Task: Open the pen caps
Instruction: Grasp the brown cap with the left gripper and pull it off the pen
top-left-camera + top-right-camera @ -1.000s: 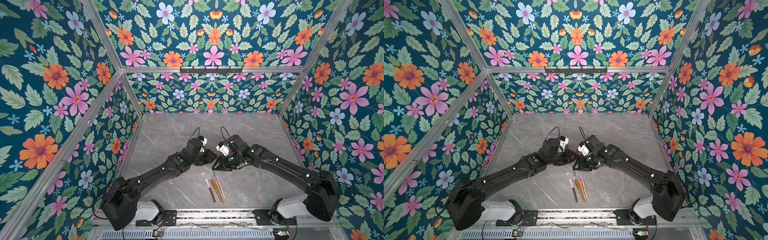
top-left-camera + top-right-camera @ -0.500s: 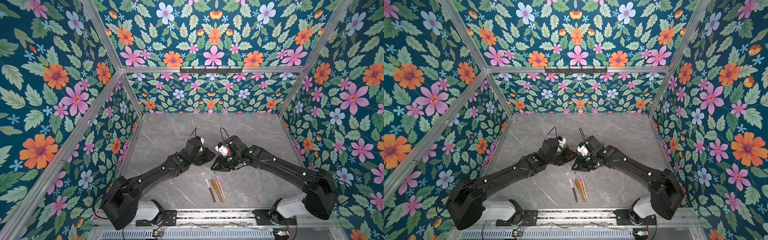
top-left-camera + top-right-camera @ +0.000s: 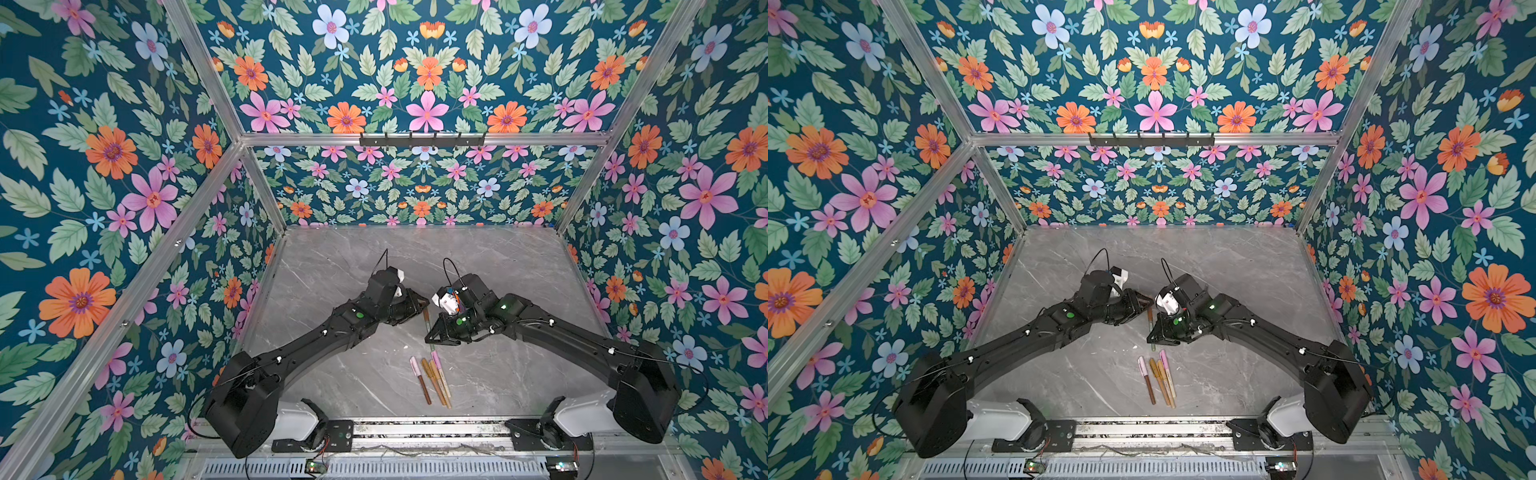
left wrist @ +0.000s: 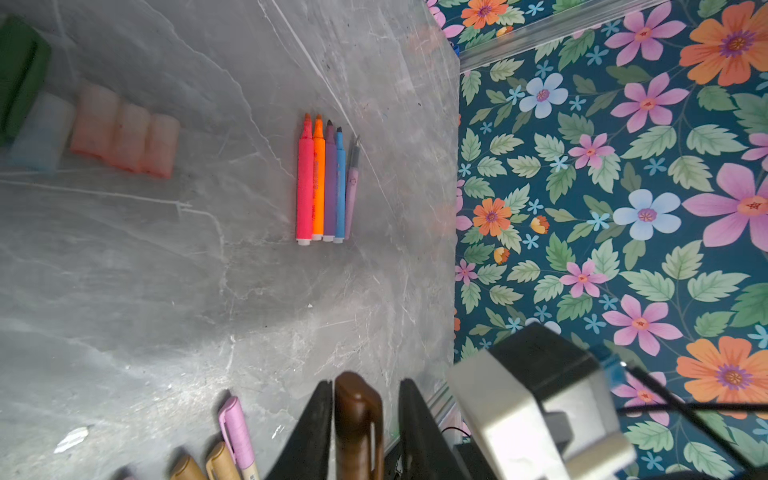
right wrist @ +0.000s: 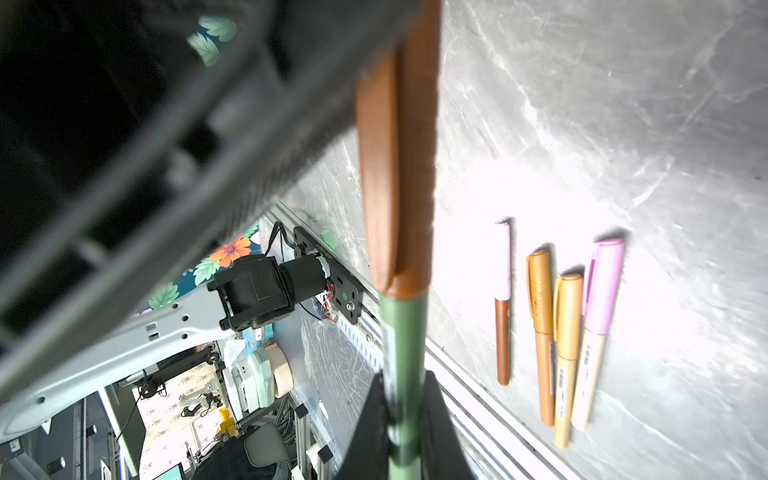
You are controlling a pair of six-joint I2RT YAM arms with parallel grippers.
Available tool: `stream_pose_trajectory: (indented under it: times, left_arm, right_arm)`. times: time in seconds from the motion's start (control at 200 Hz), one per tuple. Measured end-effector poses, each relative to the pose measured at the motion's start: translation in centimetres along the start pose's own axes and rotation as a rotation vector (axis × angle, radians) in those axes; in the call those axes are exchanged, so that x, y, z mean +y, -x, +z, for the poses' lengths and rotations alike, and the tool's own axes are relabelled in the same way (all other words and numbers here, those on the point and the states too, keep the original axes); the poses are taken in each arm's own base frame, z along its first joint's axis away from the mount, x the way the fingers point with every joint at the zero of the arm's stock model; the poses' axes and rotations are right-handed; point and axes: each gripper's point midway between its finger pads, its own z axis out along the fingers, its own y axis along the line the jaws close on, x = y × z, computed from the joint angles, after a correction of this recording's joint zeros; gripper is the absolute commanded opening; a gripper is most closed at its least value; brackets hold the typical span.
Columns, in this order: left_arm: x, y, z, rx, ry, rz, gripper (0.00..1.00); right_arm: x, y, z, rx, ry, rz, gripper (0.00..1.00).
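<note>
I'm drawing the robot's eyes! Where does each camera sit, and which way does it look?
Both top views: high above the arms' bases, looking down on the grey table; left arm and right arm show whole.
Left wrist: on the left arm, looking along the left gripper, past the brown cap, to uncapped markers; its fingers show.
Right wrist: on the right arm, looking along the right gripper up the green pen; its fingers show.
Shared: both wrist views see that cap and the capped pens.
</note>
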Motion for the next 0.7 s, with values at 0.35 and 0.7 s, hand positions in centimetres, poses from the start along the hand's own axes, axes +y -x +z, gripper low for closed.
stream_pose_trajectory:
  times: [0.35,0.7]
  left_arm:
    - [0.4,-0.5,0.2,0.024,-0.003,-0.001,0.33]
    - [0.3,-1.0,0.7,0.058,-0.022,0.004,0.0]
  right_arm:
    - [0.2,-0.1,-0.2,0.007,-0.005,0.001,0.0]
    - [0.1,0.0,-0.2,0.013,-0.018,0.002,0.0]
